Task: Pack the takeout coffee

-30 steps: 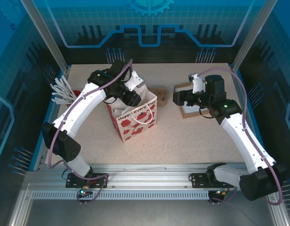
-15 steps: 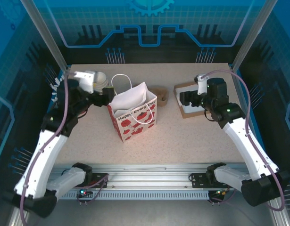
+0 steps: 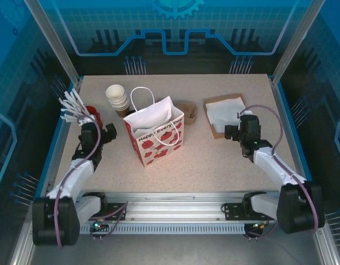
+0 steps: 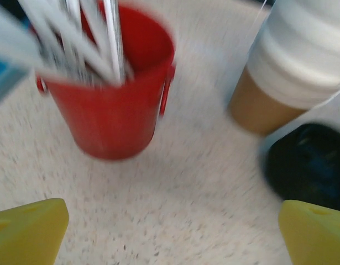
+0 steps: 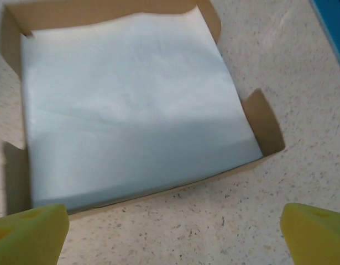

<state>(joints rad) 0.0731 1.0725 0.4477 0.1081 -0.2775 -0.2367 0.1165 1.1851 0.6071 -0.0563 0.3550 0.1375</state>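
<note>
Left pincer (image 4: 170,229): wide, empty, low over counter (image 3: 214,165), facing red cup (image 4: 111,105) and cup stack (image 4: 297,61).
Right pincer (image 5: 172,232): wide, empty, facing napkin box (image 5: 267,138).
Both well apart from bag (image 3: 158,135), which stands upright mid-counter, mouth open.
Coffee: cannot tell where; likely down in bag, hidden by walls.
Dark blur (image 4: 308,165) beside stack, unidentified.
Step, judged: packing at or near end.
Next: check bag for lidded cup; if absent, find it, grip body upright, lower through mouth clear of handles.
</note>
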